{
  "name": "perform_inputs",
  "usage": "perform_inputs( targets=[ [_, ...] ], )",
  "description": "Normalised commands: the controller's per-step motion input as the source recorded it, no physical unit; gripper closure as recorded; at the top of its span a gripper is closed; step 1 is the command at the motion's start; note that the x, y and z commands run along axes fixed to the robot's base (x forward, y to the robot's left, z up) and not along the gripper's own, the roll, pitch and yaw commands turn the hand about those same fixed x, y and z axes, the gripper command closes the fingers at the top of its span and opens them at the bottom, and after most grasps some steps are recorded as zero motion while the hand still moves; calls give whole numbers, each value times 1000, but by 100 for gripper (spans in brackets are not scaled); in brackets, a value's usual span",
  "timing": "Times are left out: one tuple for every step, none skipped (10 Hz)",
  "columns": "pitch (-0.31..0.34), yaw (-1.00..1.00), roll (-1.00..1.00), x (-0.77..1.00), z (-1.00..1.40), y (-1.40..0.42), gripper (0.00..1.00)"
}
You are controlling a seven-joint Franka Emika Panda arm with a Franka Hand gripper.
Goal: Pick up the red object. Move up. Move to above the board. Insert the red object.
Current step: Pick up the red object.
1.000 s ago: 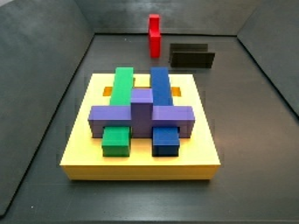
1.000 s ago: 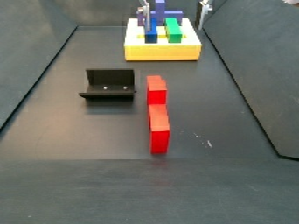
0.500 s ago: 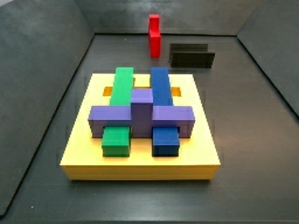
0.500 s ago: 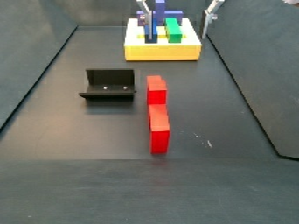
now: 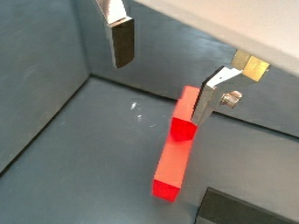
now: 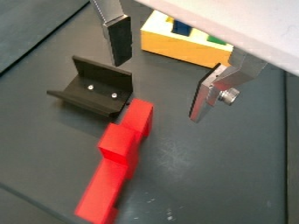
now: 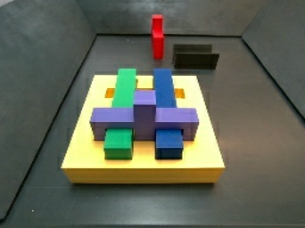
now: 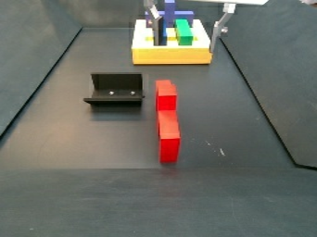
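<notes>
Hovering tool (image 6: pixel 162 66), fingers spread wide and empty, above the red object (image 6: pixel 114 157), near the board (image 6: pixel 184 45).

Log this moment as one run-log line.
gripper: open, empty, aloft | red object: on floor beside fixture | board: blocks seated

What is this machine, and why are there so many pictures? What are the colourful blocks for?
It is a robot arm with a two-finger gripper. Two cameras ride on its wrist and look down past the silver fingers; two more cameras stand beside the table. On the dark floor lies the red object, a long blocky piece. Next to it stands a black bracket, the fixture. Farther off is the board, yellow, with green, blue and purple blocks already fitted on it. The gripper is open and holds nothing; in both wrist views it hangs above the red object. The red object is not picked up yet.
</notes>
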Motion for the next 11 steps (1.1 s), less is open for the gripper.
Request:
perform_inputs(
  targets=[
    [80, -754, -16, 234, 49, 217, 0],
    [94, -757, 0, 214, 23, 226, 0],
    [101, -760, 0, 203, 6, 231, 0],
    [94, -754, 0, 206, 69, 231, 0],
    [119, -740, 0, 180, 31, 257, 0],
    [123, -737, 0, 183, 26, 257, 0],
    [121, -740, 0, 177, 23, 257, 0],
    [76, -800, 0, 163, 0, 209, 0],
    [0, -911, 0, 137, -180, 129, 0],
    [0, -986, 0, 117, -274, 63, 0],
    [0, -1000, -9, 31, -297, 0, 0]
  ],
)
